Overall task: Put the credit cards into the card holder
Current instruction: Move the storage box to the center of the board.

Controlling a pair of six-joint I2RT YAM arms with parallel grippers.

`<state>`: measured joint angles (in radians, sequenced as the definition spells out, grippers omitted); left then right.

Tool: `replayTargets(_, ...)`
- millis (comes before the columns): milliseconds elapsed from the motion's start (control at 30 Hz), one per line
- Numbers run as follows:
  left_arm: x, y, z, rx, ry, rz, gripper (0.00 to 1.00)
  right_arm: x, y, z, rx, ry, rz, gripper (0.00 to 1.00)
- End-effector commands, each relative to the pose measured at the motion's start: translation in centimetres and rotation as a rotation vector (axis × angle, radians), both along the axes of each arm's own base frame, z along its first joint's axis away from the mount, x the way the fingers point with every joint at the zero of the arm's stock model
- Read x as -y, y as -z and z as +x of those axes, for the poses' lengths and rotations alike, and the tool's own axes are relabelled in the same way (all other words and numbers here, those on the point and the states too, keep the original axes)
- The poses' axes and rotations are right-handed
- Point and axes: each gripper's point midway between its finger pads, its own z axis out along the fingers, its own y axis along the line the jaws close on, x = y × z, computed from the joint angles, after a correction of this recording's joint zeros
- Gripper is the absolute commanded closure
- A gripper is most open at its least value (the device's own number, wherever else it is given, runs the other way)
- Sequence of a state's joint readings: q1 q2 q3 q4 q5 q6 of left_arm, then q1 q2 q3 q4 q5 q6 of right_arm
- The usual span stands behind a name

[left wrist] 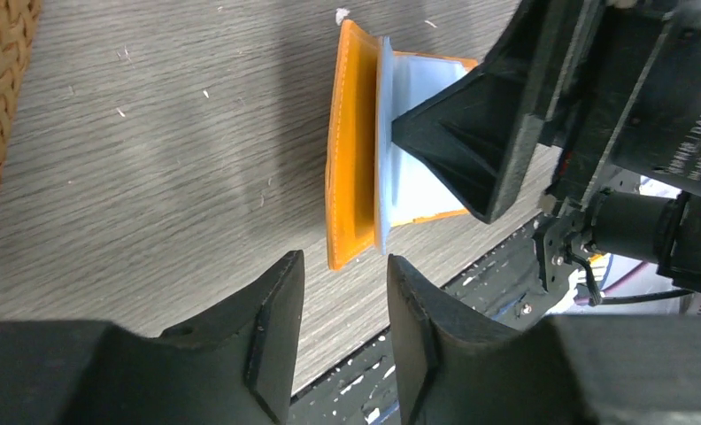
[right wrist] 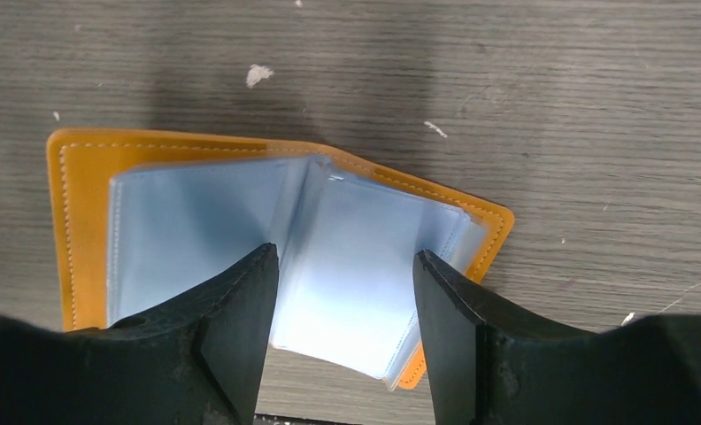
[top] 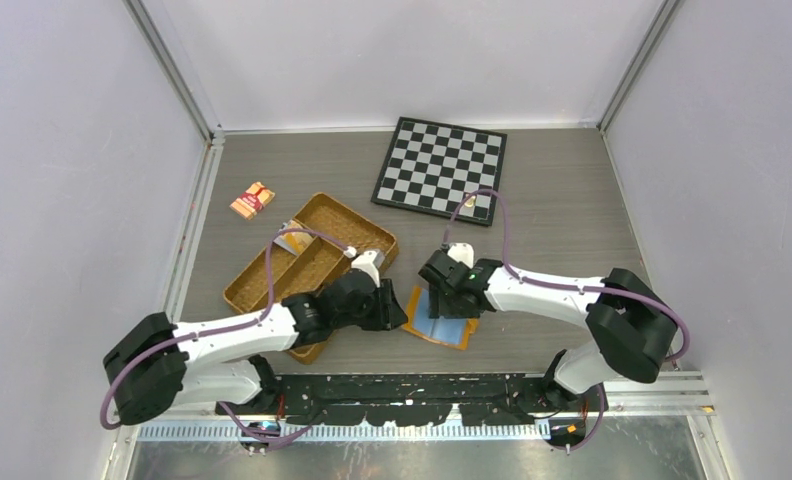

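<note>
**A:** Orange leather, stitched at the rim: the small folding card holder (right wrist: 80,230) lies spread open on the grey wood-grain table (top: 572,220). It is at lower centre of the overhead view, with its pale blue clear plastic sleeves (right wrist: 188,221) fanned upward.

**B:** Anything loaded in it?

**A:** Cannot tell. The sleeves are cloudy, and no card shows plainly inside.

**B:** And the tools?

**A:** The black right gripper (right wrist: 345,257) hangs directly over the sleeves. Its jaws are apart, one finger either side of the middle fold, clamping nothing. The black left gripper (left wrist: 344,261) sits just beside the holder's left-hand edge in the overhead view, jaws a little apart and empty.

**B:** So which step?

**A:** I'd judge it is readying the holder: spread and steadied, no card in hand.

**B:** Where are the cards?

**A:** One thin greyish flat card (top: 294,240) seems to lie in the brown woven divided tray (top: 234,290), left of centre. It is too small to be sure.

**B:** Next move?

**A:** Probably the left arm fetches that card by its edge while the right holds a sleeve mouth open. Thin plastic lying flat will be awkward to pinch, and the slot needs a square approach.
</note>
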<state>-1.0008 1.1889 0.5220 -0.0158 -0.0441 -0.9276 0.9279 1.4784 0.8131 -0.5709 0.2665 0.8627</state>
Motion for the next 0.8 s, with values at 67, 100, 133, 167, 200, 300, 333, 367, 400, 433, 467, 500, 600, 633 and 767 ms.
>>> replayTargets(67, -1.1, -3.3, 0.5, 0.039, 0.009, 0.021, 0.50, -2.5, -3.2, 0.5, 0.025, -0.074, 0.113, 0.36)
replayTargets(100, -1.2, -3.6, 0.5, 0.039, 0.013, 0.022, 0.47, -2.8, -3.5, 0.5, 0.025, -0.073, 0.126, 0.36)
replayTargets(133, -1.4, -3.9, 0.6, 0.041, 0.015, 0.023, 0.45, -3.0, -3.8, 0.5, 0.025, -0.071, 0.137, 0.36)
replayTargets(167, -1.7, -4.0, 0.6, 0.038, 0.018, 0.034, 0.44, -3.2, -4.0, 0.5, 0.025, -0.067, 0.143, 0.36)
replayTargets(200, -2.0, -4.2, 0.8, 0.038, 0.020, 0.041, 0.43, -3.2, -4.1, 0.6, 0.024, -0.064, 0.146, 0.35)
replayTargets(300, -3.0, -4.6, 1.5, 0.041, 0.012, 0.072, 0.42, -3.2, -4.1, 0.8, 0.023, -0.047, 0.142, 0.35)
replayTargets(333, -3.3, -4.6, 1.7, 0.041, 0.006, 0.080, 0.42, -3.2, -3.9, 0.8, 0.020, -0.039, 0.136, 0.36)
replayTargets(367, -3.5, -4.6, 1.9, 0.044, -0.001, 0.081, 0.42, -3.2, -3.7, 0.7, 0.014, -0.032, 0.132, 0.37)
replayTargets(400, -3.5, -4.6, 1.7, 0.032, 0.013, 0.071, 0.42, -3.1, -3.4, 0.7, 0.007, -0.024, 0.125, 0.38)
replayTargets(433, -3.6, -4.6, 1.6, 0.027, 0.014, 0.067, 0.42, -3.0, -3.2, 0.8, 0.003, -0.013, 0.114, 0.40)
replayTargets(467, -3.7, -4.6, 1.7, 0.024, 0.010, 0.065, 0.42, -2.9, -3.0, 0.8, 0.002, -0.005, 0.105, 0.43)
replayTargets(500, -3.8, -4.5, 1.8, 0.020, 0.007, 0.063, 0.42, -2.8, -2.8, 0.9, 0.000, 0.007, 0.092, 0.45)
replayTargets(600, -4.1, -4.3, 1.9, 0.015, 0.001, 0.060, 0.42, -2.7, -2.3, 1.0, 0.001, 0.022, 0.075, 0.49)
replayTargets(633, -4.2, -4.2, 2.0, 0.012, -0.006, 0.063, 0.42, -2.8, -2.1, 0.9, -0.002, 0.020, 0.071, 0.49)
replayTargets(767, -5.1, -4.0, 2.6, 0.006, -0.021, 0.074, 0.42, -3.5, -1.1, 0.8, -0.019, -0.006, 0.031, 0.48)
